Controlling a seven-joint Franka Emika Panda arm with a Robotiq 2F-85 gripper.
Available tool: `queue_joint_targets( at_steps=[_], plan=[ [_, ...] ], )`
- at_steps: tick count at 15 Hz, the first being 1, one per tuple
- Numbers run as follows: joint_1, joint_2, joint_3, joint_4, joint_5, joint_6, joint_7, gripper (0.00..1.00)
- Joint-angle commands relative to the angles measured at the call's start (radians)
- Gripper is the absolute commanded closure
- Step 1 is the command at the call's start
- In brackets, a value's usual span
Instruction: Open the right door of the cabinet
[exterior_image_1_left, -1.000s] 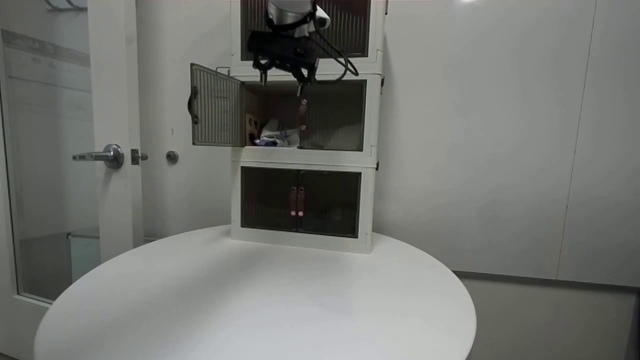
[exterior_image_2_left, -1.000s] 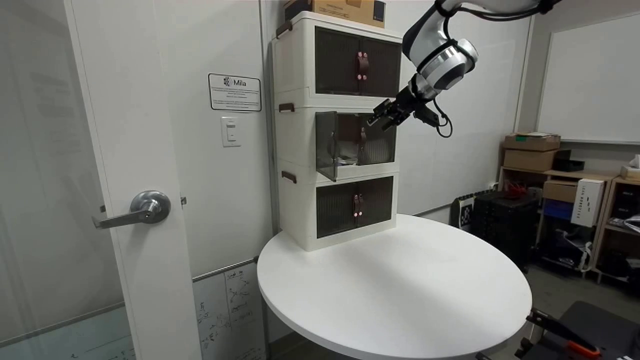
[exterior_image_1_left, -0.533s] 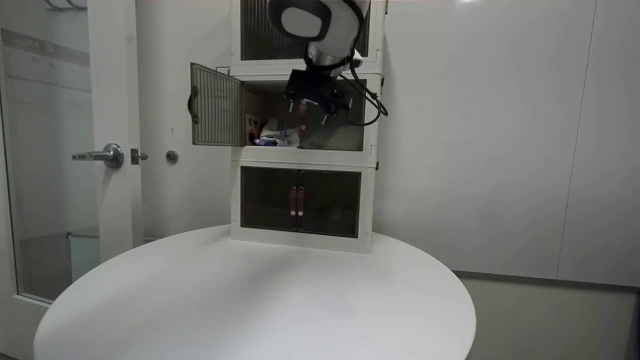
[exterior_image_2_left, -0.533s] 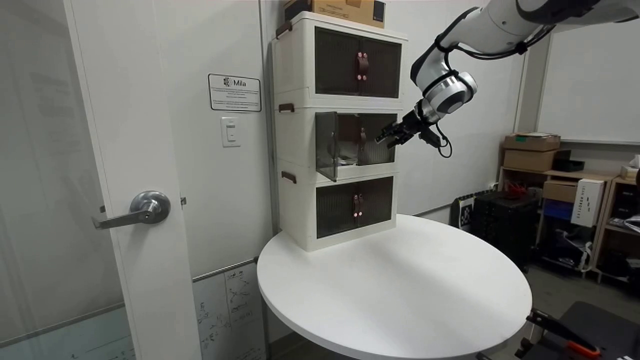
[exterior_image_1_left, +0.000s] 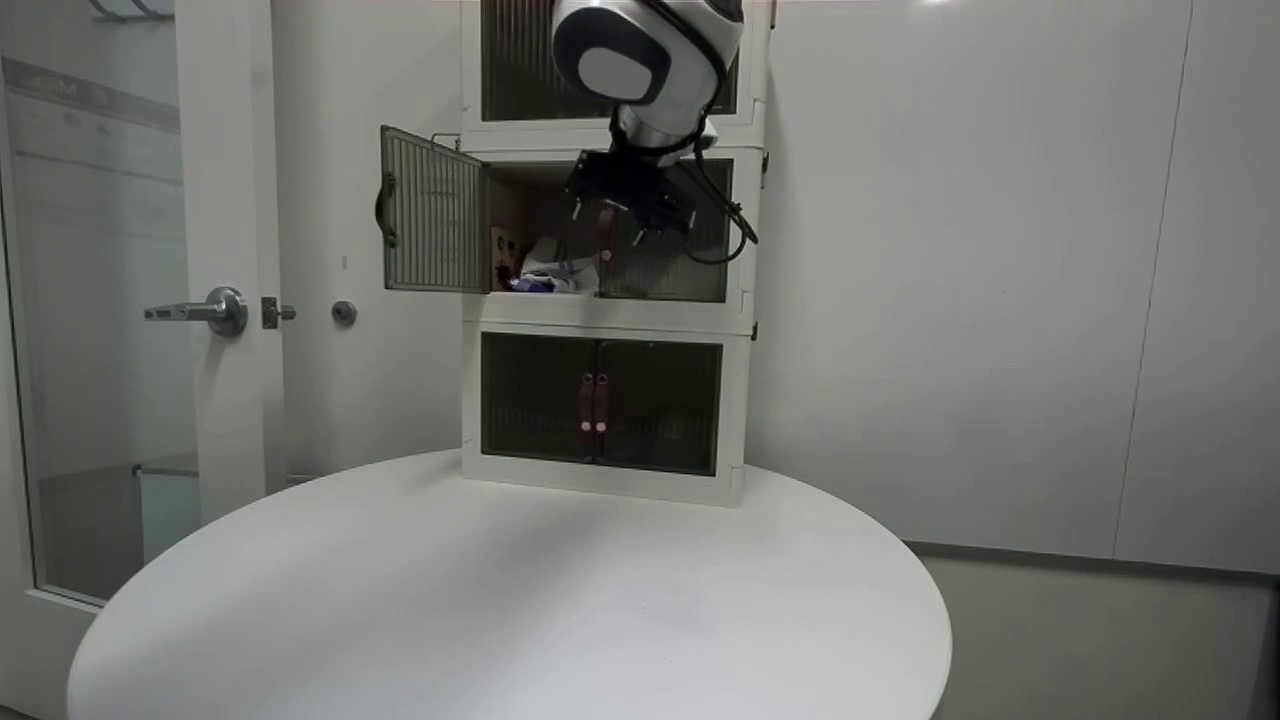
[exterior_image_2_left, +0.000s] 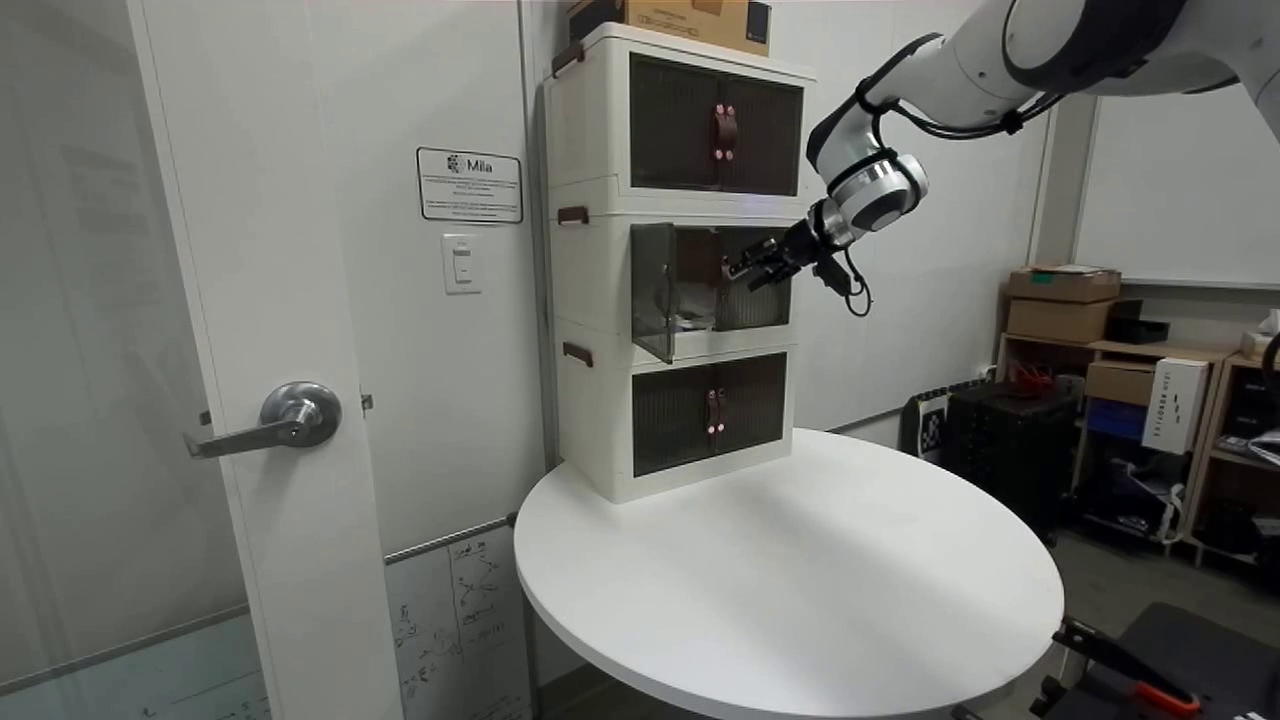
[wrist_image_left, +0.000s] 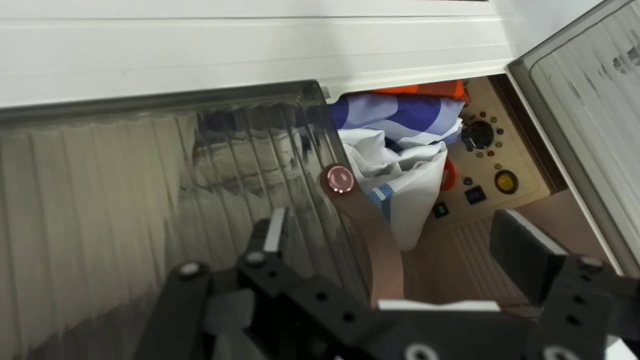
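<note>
The white cabinet (exterior_image_1_left: 600, 313) (exterior_image_2_left: 590, 420) has three tiers with dark tinted doors. Its middle tier's right door (exterior_image_1_left: 668, 278) (exterior_image_2_left: 755, 310) (wrist_image_left: 125, 200) is closed. The right door's brown strap handle (wrist_image_left: 380, 240) has a pink stud and also shows in an exterior view (exterior_image_1_left: 606, 240). My gripper (exterior_image_1_left: 608, 224) (exterior_image_2_left: 748, 277) (wrist_image_left: 397, 240) is open and empty in front of this handle. In the wrist view, which stands upside down, the strap runs between the spread fingers, nearer the finger on the door side; contact cannot be told. The strap's other end is hidden behind the gripper.
The middle tier's left leaf (exterior_image_1_left: 435, 215) (exterior_image_2_left: 652, 290) (wrist_image_left: 600, 100) stands swung open. Cloths (wrist_image_left: 400, 170) and a panel with knobs (wrist_image_left: 500, 165) are inside. The round white table (exterior_image_1_left: 500, 600) (exterior_image_2_left: 800, 580) bears the cabinet. A cardboard box (exterior_image_2_left: 690, 22) sits on top.
My gripper has come down from the middle tier's upper edge to the right door. Over the last half second it has moved closer to the door and its handle. The doors have not moved.
</note>
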Motion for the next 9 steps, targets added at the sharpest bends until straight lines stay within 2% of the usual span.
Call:
queue_joint_targets(
  at_steps=[1, 9],
  plan=[
    [-0.011, 0.064, 0.026, 0.093, 0.011, -0.028, -0.007, 0.00],
    [-0.007, 0.087, 0.048, 0.134, 0.000, -0.021, -0.055, 0.00]
  ],
)
